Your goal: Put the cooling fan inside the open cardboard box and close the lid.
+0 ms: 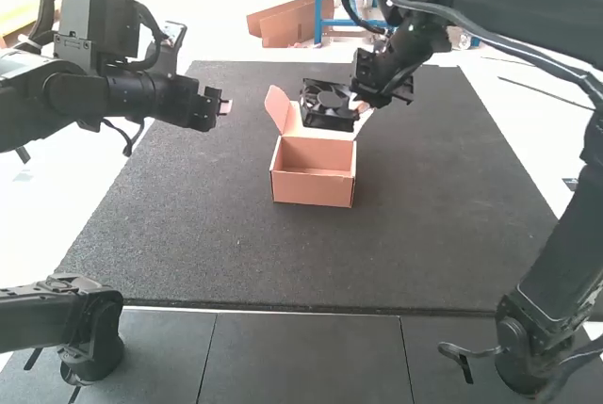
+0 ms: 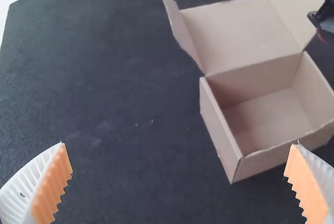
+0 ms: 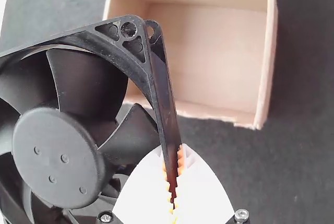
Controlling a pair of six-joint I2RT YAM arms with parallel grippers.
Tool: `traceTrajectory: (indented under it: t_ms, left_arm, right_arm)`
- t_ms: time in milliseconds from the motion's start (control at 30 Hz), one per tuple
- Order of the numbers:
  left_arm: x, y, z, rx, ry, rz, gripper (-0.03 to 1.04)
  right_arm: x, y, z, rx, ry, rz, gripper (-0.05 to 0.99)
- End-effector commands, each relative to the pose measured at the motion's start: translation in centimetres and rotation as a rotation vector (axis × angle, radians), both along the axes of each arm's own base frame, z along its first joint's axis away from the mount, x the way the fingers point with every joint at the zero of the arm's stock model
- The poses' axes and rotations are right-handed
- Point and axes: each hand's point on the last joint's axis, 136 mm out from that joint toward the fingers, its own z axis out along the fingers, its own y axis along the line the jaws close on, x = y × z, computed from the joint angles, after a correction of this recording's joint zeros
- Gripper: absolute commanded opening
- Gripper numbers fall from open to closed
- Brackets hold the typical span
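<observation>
An open cardboard box [image 1: 314, 171] stands mid-mat with its lid flap raised at the back left; its inside [image 2: 266, 117] is bare. A black cooling fan [image 1: 328, 105] hangs in the air just behind and above the box, held by one edge of its frame [image 3: 166, 130] in my right gripper [image 1: 369, 93], which is shut on it. In the right wrist view the box [image 3: 209, 67] lies beyond the fan. My left gripper [image 1: 219, 105] hovers left of the box, open, its orange-padded fingers [image 2: 49, 185] wide apart with nothing between them.
A dark foam mat [image 1: 188, 225] covers the table, with wide free room around the box on all sides. The mat's front edge meets black panels [image 1: 301, 357] near the arm bases.
</observation>
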Motion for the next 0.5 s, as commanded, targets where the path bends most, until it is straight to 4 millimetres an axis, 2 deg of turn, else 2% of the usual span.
traceTrajectory:
  t_ms: [0, 233, 467]
  left_arm:
    - [-0.1, 0.2, 1.0, -0.015, -0.026, 0.007, 0.96]
    - [-0.3, 0.2, 1.0, -0.012, -0.021, 0.005, 0.96]
    - [-0.2, 0.2, 1.6, -0.017, -0.035, 0.005, 0.96]
  right_arm:
    - [1.6, 1.3, 0.6, 0.027, -0.011, -0.038, -0.01]
    - [4.2, 2.9, -2.5, 0.006, 0.028, -0.047, -0.01]
    - [5.8, 3.9, -5.4, -0.026, 0.063, -0.036, -0.01]
